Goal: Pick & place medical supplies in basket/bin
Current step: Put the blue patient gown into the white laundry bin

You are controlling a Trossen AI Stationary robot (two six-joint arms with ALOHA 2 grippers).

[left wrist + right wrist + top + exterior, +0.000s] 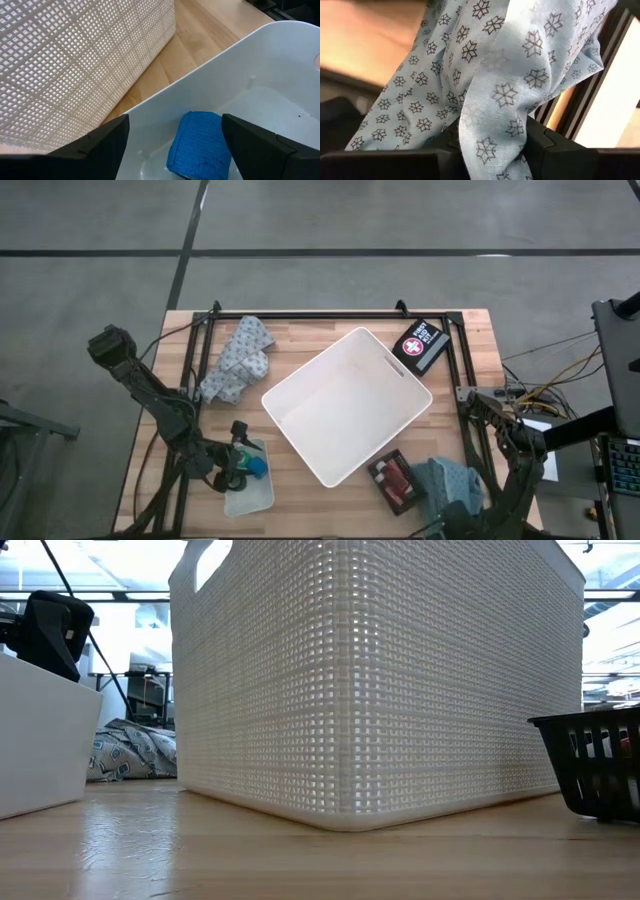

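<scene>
Item, your right gripper (492,145), frame bottom, pinching patterned cloth (485,75); left gripper (172,145) spread wide over blue roll (200,142); white bin (345,405) centre frame: trailing cloth may snag its rim.

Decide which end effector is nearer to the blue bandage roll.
Left. The left end effector hovers open over the blue bandage roll in the small tray; the right end effector, across the table, grips patterned cloth.
</scene>
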